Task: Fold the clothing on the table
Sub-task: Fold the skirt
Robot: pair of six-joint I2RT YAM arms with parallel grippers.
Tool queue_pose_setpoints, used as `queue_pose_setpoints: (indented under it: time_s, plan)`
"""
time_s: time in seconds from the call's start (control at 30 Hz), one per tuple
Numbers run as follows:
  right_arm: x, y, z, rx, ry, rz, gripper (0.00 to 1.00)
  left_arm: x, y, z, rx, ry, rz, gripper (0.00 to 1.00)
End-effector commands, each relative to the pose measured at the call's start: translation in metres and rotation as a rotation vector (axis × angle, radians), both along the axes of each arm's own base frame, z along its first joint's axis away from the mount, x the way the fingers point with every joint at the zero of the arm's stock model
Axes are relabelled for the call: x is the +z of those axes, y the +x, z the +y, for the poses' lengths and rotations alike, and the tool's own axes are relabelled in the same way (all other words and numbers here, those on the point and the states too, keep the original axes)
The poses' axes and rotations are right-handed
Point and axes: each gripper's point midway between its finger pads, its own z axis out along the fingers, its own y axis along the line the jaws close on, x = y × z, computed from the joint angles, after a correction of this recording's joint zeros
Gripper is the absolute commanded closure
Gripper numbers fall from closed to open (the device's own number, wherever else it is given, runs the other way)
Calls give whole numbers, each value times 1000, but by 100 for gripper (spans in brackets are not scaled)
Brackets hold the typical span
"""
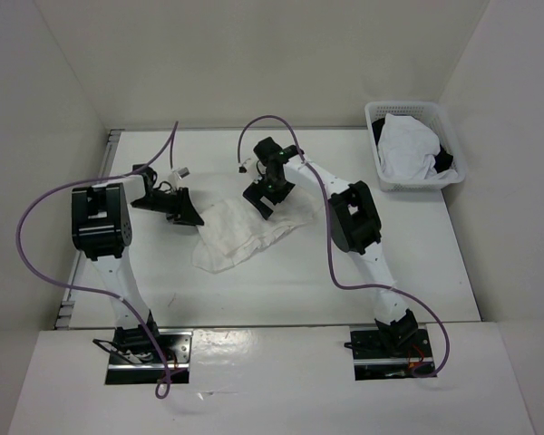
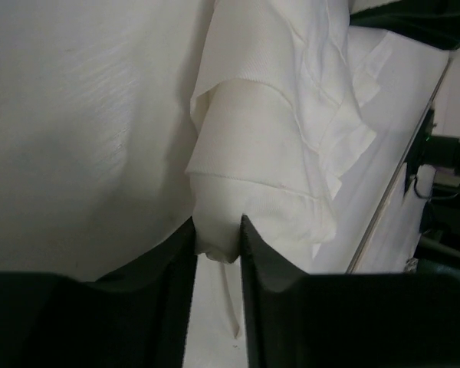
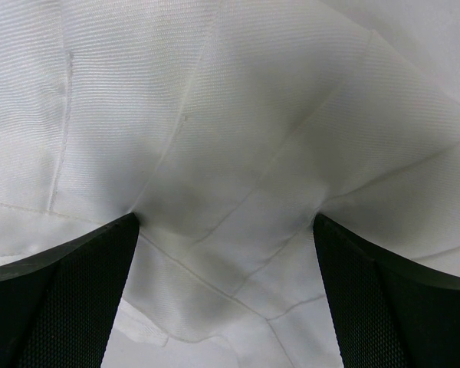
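1. White pleated skirt point(image 1: 245, 231), rumpled near the middle of the table point(image 1: 417, 272), between the two arms, spreading toward the near left.
2. Left gripper point(image 2: 217, 230) at the skirt's left edge: clenched on a thick fold, with cloth bulging up between black fingertips.
3. Right gripper point(image 3: 226, 222) over the skirt's far right part: released, jaws spread wide, straddling smooth cloth, grasping nothing.
4. Likely step: securing both sides ahead of a lift and fold.
5. Risk one, a lopsided lift: with only one side gripped, likely drags the skirt into a heap instead of a clean fold.
6. Risk two, a shallow pinch: holds several stacked pleats near the fingertips only, so may shed lower layers on rising.
7. Risk three, a poor right-side catch: may close on one top layer, or on none, over cloth drawn flat; may also jam into the table.
8. Fabric: thin, matte, finely ribbed weave; crisp pressed pleats with stitched edges, overlapping like shingles in the left wrist view; broad soft creases fanning out in the right wrist view.
9. Table: flat, matte, white, barely distinct from the cloth in colour.
10. Far right corner: white slatted plastic basket point(image 1: 415, 186), rectangular, holding a bulkier plain white bundle point(image 1: 403, 149) without pleats.
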Motion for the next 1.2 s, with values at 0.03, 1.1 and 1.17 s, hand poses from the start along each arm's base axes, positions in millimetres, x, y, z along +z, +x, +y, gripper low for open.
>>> queue_pose_setpoints:
  time_s: [0.03, 1.1, 1.17]
  plan:
    - [-15, -19, 15, 46, 42, 60, 2, 5, 11, -7, -25, -31, -48, 76]
    - [38, 55, -156, -211, 350, 67, 2, 5, 8, -9, -31, 15, -54, 100]
    - [38, 62, -169, -237, 344, 48, 2, 5, 6, -9, -31, 13, -45, 100]
